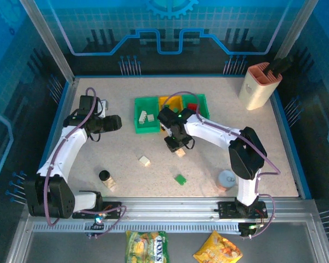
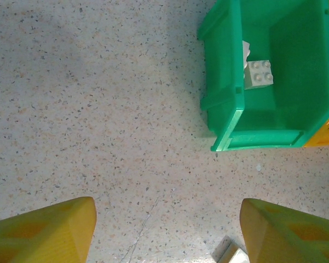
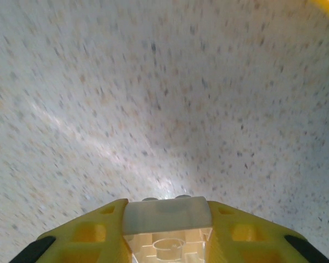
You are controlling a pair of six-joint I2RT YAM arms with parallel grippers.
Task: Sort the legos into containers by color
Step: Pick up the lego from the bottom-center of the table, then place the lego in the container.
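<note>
Cream brick [image 3: 167,218] clamped in right gripper [image 3: 167,209], underside seen from wrist; left gripper [image 2: 167,211] held wide near green bin [image 2: 225,98].

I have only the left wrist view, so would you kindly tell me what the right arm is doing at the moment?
Observer: The right end effector is shut on a cream-white brick.
Operator: Thank you. Is any brick lying loose?
Observer: Yes, a green brick lies on the table, nearer the arm bases than that end effector.
Operator: And what has been sorted on the far right?
Observer: The right-hand green bin holds a red brick.
</note>
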